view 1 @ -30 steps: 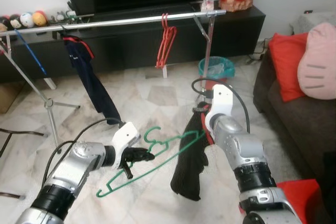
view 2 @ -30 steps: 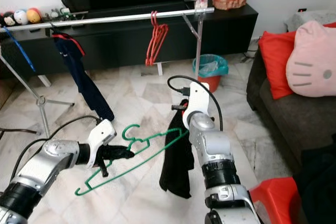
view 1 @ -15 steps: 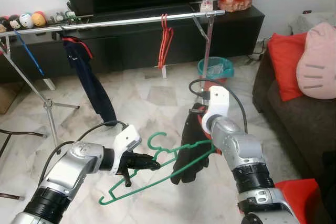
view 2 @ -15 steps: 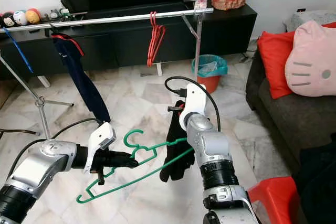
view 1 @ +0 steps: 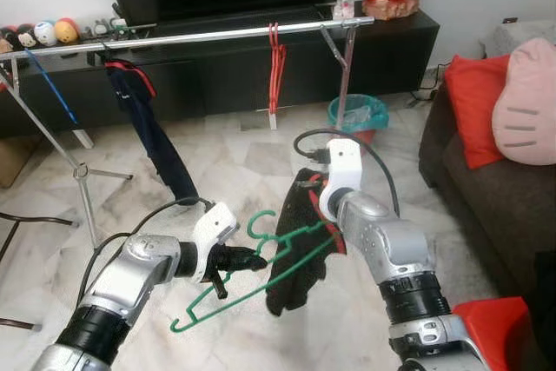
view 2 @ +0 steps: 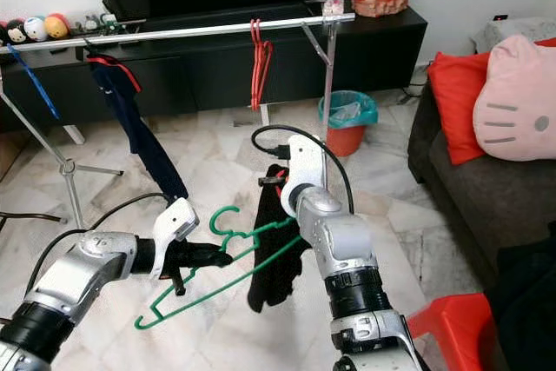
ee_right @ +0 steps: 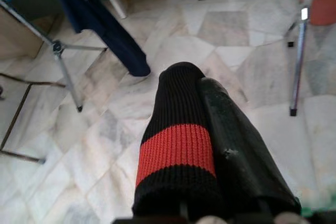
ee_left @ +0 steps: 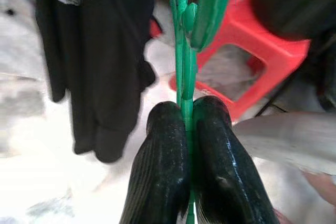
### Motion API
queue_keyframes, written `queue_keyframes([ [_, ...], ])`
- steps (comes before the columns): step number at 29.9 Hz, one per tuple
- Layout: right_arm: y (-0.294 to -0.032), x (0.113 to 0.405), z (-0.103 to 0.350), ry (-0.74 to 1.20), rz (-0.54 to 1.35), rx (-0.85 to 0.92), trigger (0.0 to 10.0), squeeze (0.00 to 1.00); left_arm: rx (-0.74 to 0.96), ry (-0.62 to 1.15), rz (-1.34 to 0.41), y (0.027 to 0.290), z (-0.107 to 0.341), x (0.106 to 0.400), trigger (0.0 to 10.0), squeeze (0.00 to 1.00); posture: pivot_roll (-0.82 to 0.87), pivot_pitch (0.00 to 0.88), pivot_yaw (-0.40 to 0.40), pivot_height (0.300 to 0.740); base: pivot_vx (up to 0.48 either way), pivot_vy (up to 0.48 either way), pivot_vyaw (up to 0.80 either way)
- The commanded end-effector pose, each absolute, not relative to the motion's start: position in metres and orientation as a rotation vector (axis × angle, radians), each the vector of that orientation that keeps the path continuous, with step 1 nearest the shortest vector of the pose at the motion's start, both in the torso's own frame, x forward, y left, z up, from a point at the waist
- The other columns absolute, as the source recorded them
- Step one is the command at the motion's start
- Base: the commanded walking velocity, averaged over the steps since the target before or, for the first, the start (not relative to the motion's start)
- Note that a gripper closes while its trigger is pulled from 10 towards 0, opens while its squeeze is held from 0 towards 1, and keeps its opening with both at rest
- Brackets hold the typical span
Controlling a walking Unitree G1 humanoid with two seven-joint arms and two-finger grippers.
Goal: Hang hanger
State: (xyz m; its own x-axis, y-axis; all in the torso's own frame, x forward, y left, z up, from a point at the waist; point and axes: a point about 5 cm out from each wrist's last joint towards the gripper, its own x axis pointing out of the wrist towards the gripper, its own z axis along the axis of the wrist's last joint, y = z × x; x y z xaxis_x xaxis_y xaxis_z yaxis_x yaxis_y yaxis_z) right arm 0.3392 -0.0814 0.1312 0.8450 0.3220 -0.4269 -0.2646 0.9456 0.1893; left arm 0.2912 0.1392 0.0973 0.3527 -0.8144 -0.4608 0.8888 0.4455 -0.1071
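Observation:
A green plastic hanger is pinched near its hook by my left gripper, low in front of me over the floor. My right gripper is shut on a black knitted garment with a red stripe. The garment hangs against the hanger's right arm. Behind them a silver clothes rail runs across the room in front of the TV cabinet. On it hang red hangers and a navy garment.
The rail's stand legs spread over the marble floor at the left. A teal bin stands by the rail's right post. At the right are a dark sofa with cushions and a red stool.
My right arm has swung left, carrying the black garment up against the hanger. My left gripper has kept its hold and shifted the hanger slightly right.

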Motion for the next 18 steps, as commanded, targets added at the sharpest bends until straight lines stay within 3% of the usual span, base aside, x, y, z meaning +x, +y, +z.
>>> queue_keyframes([
  [1, -0.076, 0.338, 0.139, 0.447, 0.342, 0.128, 10.0, 0.0, 0.196, 0.47, -1.061, 0.142, 0.1, 0.298, 10.0, 0.0, -0.07, 0.0, 0.089, 0.74, 0.0, 0.0, 0.0],
  [8, -0.074, 0.335, 0.137, 0.458, 0.341, 0.123, 10.0, 0.0, 0.209, 0.454, -0.944, 0.138, 0.095, 0.313, 10.0, 0.0, -0.07, 0.0, 0.09, 0.74, 0.0, 0.0, 0.0],
  [18, -0.098, 0.341, 0.131, 0.456, 0.19, 0.089, 10.0, 0.0, 0.276, 0.529, -1.007, 0.156, 0.089, 0.299, 10.0, 0.0, -0.06, 0.0, 0.089, 0.74, 0.0, 0.0, 0.0],
])
